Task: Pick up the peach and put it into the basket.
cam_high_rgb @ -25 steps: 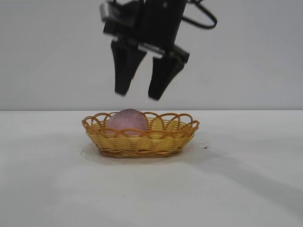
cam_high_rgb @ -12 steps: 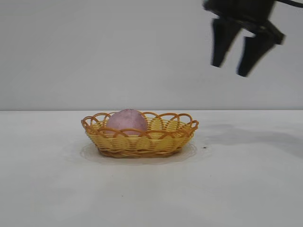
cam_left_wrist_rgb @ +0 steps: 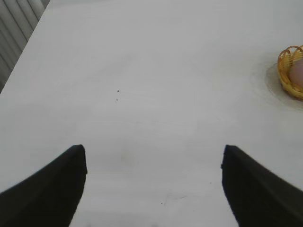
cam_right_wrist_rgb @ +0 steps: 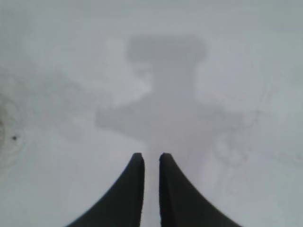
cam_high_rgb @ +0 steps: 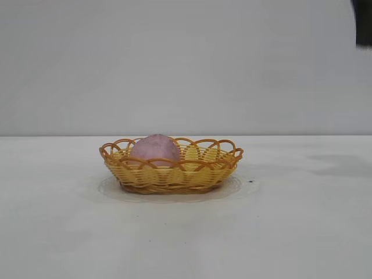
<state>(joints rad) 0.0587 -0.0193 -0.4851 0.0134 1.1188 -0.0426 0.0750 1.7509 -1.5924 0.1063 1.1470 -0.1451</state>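
Observation:
The dull pink peach (cam_high_rgb: 155,148) lies inside the yellow-tan wicker basket (cam_high_rgb: 174,174), toward its left end, on the white table. Nothing touches either of them. Only a dark sliver of the right arm (cam_high_rgb: 363,23) shows at the exterior view's top right edge, far from the basket. In the right wrist view, my right gripper (cam_right_wrist_rgb: 151,156) is shut and holds nothing, hanging over bare table. My left gripper (cam_left_wrist_rgb: 154,151) stands wide open and empty, off to the side. Far off in its view are the basket's edge (cam_left_wrist_rgb: 287,71) and a bit of the peach (cam_left_wrist_rgb: 298,73).
The white table (cam_high_rgb: 290,232) stretches out all round the basket, with a plain grey wall behind. A small dark speck (cam_high_rgb: 250,181) lies just right of the basket. In the left wrist view, a slatted surface (cam_left_wrist_rgb: 14,28) borders the table's edge.
The right gripper has risen from over the basket and swung off to the right, almost out of the exterior view, and its fingers have closed. The peach stayed in the basket.

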